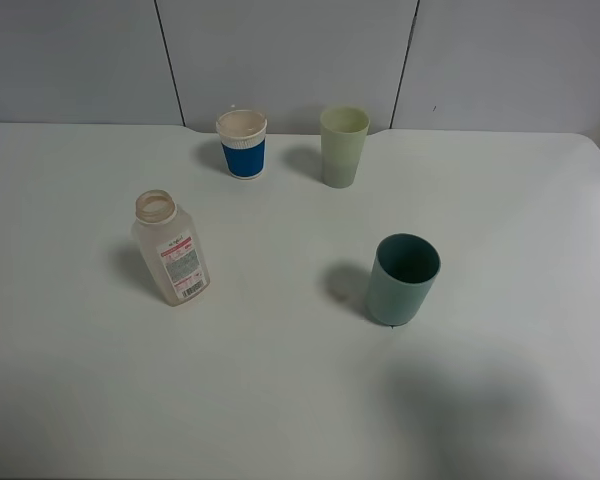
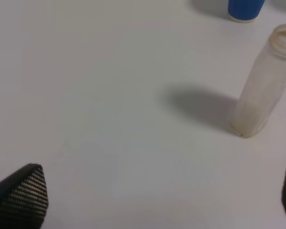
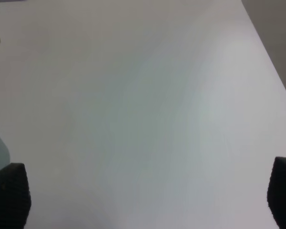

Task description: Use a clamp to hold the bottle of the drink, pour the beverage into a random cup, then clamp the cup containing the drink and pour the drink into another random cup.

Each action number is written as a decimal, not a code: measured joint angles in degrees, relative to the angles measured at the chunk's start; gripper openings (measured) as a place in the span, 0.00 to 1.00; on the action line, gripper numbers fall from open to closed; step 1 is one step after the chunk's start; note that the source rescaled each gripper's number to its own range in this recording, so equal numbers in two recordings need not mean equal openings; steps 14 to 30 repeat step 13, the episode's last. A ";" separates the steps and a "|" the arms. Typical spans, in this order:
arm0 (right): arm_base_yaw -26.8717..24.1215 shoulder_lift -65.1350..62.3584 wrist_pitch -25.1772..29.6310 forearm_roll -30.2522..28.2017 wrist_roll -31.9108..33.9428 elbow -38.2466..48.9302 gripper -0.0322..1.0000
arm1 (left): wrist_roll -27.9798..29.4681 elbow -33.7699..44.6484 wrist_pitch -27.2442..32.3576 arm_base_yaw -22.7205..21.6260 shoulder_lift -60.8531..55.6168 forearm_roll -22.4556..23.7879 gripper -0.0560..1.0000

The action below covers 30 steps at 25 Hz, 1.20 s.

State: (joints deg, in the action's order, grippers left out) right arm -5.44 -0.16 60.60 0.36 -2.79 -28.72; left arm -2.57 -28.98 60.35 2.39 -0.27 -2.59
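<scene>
I see both my left gripper (image 2: 164, 195) and right gripper (image 3: 148, 195) spread wide and empty, the bottle (image 1: 172, 248) standing left of centre, the teal cup (image 1: 403, 279) right of centre

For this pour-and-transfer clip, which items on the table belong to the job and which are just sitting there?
Part of the job:
- small translucent squarish plastic bottle with a red-and-white label, uncapped
- dull teal-green straight-sided plastic cup
- pale yellow-green tapered plastic tumbler

Just lying about:
- white paper cup with a blue band, beside the tumbler at the back of the white table
</scene>
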 joint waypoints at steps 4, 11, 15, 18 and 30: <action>0.00 0.00 0.00 0.00 0.00 0.00 1.00 | 0.00 0.00 0.00 0.00 0.00 0.00 1.00; 0.00 0.00 0.00 0.00 0.00 0.00 1.00 | 0.00 0.00 0.00 0.00 0.00 0.00 1.00; 0.00 0.00 0.00 0.00 0.00 0.00 1.00 | 0.00 0.00 0.00 0.00 0.00 0.00 1.00; 0.00 0.00 0.00 0.00 0.00 0.00 1.00 | 0.00 0.00 0.00 0.00 0.00 0.00 1.00; 0.00 0.00 0.00 0.00 0.00 0.00 1.00 | 0.00 0.00 0.00 0.00 0.00 0.00 1.00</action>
